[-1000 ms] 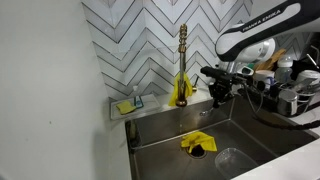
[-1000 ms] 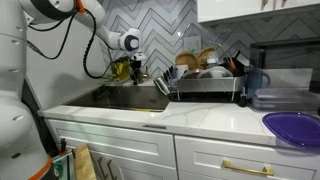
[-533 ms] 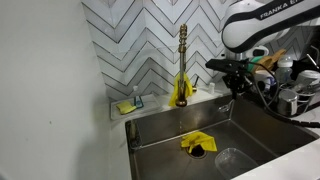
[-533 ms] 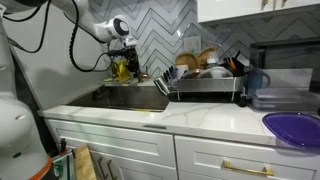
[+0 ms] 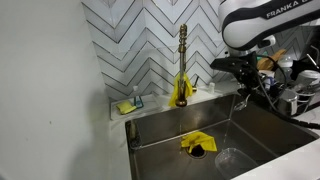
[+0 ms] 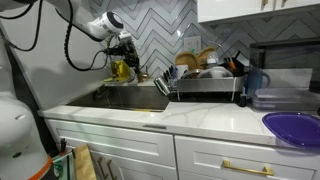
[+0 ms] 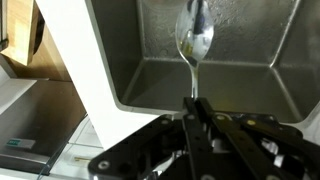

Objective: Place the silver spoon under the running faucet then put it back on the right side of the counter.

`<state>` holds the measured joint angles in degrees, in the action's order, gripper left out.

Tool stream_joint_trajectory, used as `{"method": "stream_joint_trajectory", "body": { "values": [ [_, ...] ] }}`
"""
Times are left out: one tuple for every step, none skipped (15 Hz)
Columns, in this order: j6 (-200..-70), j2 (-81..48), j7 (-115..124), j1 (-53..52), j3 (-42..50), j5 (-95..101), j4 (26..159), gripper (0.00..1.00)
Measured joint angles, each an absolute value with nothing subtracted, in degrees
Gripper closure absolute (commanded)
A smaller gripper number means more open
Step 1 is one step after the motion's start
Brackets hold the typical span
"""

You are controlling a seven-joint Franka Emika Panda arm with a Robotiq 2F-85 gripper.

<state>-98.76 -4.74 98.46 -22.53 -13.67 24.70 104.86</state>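
Observation:
My gripper (image 7: 193, 102) is shut on the handle of the silver spoon (image 7: 194, 42). In the wrist view the spoon's bowl points away from the jaws over the steel sink basin (image 7: 240, 40). In an exterior view the gripper (image 5: 238, 82) hangs to the right of the brass-gold faucet (image 5: 183, 55), well apart from it, and the spoon (image 5: 239, 100) dangles below it above the sink. The white counter (image 7: 98, 85) frames the basin. In an exterior view the gripper (image 6: 128, 50) sits above the sink near the tiled wall.
A yellow cloth (image 5: 197, 143) lies by the drain, with a clear glass bowl (image 5: 230, 160) near it. A sponge dish (image 5: 128, 105) stands on the back ledge. A loaded dish rack (image 6: 205, 80) and a purple plate (image 6: 290, 125) sit on the counter (image 6: 200, 118).
The arm has carried the spoon away from the faucet, toward the right side of the sink, and a little higher. The jaws have stayed shut on the handle.

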Motion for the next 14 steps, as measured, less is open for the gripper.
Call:
{"method": "stream_joint_trajectory", "body": {
  "values": [
    [-98.3,-4.7,99.1,-22.5,-13.9,25.6,104.6,0.92],
    [-98.0,-4.8,99.5,-22.5,-14.1,25.9,104.4,0.92],
    [-97.8,-4.8,99.7,-22.5,-14.2,26.1,104.3,0.92],
    [-97.7,-4.8,99.7,-22.5,-14.2,26.1,104.2,0.92],
    [-97.6,-4.8,99.8,-22.5,-14.2,26.2,104.1,0.92],
    [-97.6,-4.8,99.8,-22.5,-14.2,26.2,104.1,0.98],
    [-97.6,-4.8,99.8,-22.5,-14.2,26.2,104.1,0.98],
    [-97.6,-4.9,99.8,-22.5,-14.2,26.2,104.1,0.98],
    [-97.6,-4.9,99.8,-22.3,-14.2,26.2,104.0,0.98],
    [-97.6,-4.9,99.8,-21.8,-14.2,25.8,103.9,0.98],
    [-97.6,-4.9,99.6,-21.1,-14.0,25.2,103.8,0.98],
    [-97.6,-4.9,99.2,-20.2,-13.7,24.2,103.8,0.98],
    [-97.6,-4.8,98.3,-19.1,-13.3,22.7,103.8,0.98],
    [-97.7,-4.6,97.1,-18.1,-12.8,21.0,103.8,0.98]
  ]
}}
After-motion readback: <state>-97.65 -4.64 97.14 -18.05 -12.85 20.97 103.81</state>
